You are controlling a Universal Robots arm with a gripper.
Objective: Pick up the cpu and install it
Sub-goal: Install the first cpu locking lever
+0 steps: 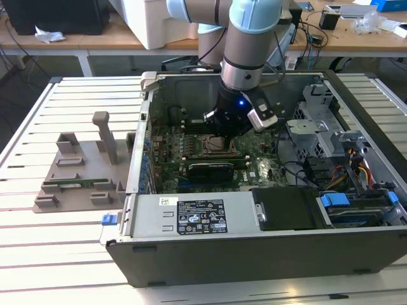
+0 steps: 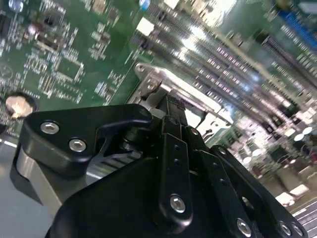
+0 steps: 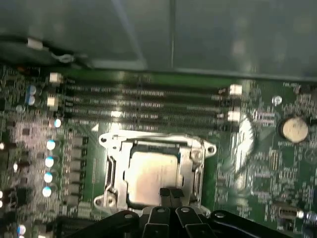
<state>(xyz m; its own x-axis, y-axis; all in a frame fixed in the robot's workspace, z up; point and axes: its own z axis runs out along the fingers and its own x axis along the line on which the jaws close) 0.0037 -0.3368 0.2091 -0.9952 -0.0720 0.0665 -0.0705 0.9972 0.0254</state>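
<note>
Hand (image 1: pixel 224 130) is down inside the open PC case (image 1: pixel 191 244), right over the CPU socket (image 3: pixel 154 171) on the motherboard (image 3: pixel 257 163). The cpu (image 3: pixel 148 176) is lying flat inside the socket frame, silver top up; looks seated, though blur leaves that uncertain. Fingertips (image 3: pixel 171 194) sit close together at the cpu's near edge in the first wrist view, narrow, nothing between them that I can see. Cannot tell whether they touch the chip. Socket's metal load plate (image 2: pixel 173 91) appears swung up beside the hand in the second wrist view, probably to leave the socket open. Memory stick (image 1: pixel 75 185) sits in the grey fixture (image 1: pixel 57 200) on the worktop (image 1: pixel 38 254), well apart from the case.
</note>
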